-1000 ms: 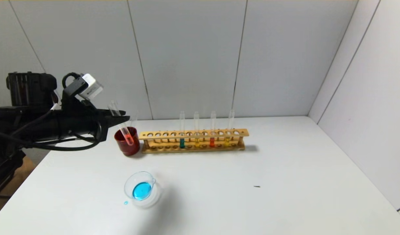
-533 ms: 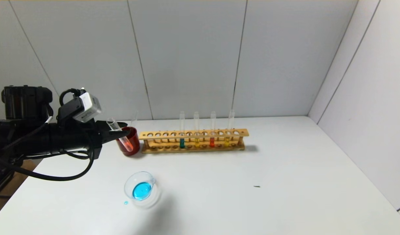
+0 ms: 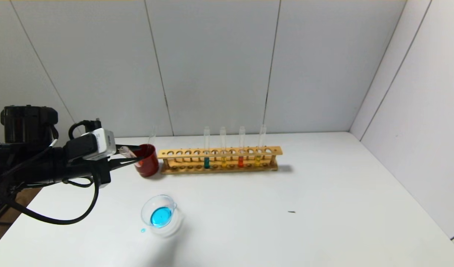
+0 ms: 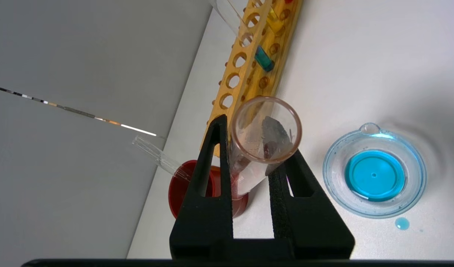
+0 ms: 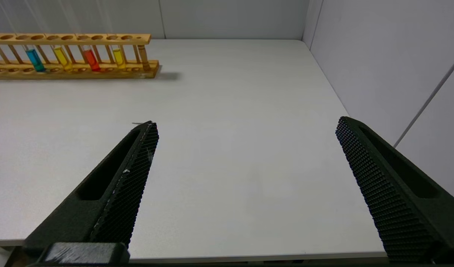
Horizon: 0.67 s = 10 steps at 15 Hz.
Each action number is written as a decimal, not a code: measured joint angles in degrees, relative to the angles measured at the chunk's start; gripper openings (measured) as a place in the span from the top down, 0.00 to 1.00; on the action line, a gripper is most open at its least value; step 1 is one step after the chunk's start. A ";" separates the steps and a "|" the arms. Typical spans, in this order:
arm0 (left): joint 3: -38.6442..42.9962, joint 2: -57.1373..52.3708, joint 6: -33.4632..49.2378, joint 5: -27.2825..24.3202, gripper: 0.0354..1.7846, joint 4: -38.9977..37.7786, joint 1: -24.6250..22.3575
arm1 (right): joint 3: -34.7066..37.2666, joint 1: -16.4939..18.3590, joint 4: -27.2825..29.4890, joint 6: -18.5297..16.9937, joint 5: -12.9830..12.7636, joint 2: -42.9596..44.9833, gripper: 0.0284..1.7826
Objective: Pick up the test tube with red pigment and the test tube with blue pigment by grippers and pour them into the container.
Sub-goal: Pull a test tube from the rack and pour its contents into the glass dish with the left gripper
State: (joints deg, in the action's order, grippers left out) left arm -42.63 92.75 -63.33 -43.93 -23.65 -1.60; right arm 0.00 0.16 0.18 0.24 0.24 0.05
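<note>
right pincer (image 5: 245, 128) spread wide, rack (image 5: 71, 55) beyond

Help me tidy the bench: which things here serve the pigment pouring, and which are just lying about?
Job: left gripper, shut on the held tube; red-pigment tube and blue-pigment tube in the rack; glass dish.
Lying about: yellow tubes, dark red cup, spilled blue drop, open right gripper.

Clear glossy glass tube (image 4: 262, 144); matt black plastic claw (image 4: 249, 174); varnished wooden rack (image 3: 219, 159); smooth matt white table (image 3: 286, 207); glossy glass dish (image 3: 161, 215).
</note>
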 joint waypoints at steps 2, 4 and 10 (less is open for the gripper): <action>0.11 0.44 -1.48 0.06 0.83 0.00 0.15 | 0.00 0.00 0.00 0.00 0.02 0.00 0.02; -0.15 1.30 -5.35 1.60 0.83 0.00 -0.41 | 0.00 0.00 0.00 0.00 0.00 0.00 0.02; -1.00 4.05 -21.61 4.44 0.83 -0.27 -3.13 | 0.00 0.02 0.00 -0.02 0.02 0.00 0.02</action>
State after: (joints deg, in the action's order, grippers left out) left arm -43.63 96.79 -84.94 -39.50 -23.92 -4.73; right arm 0.00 0.18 0.18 0.22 0.27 0.05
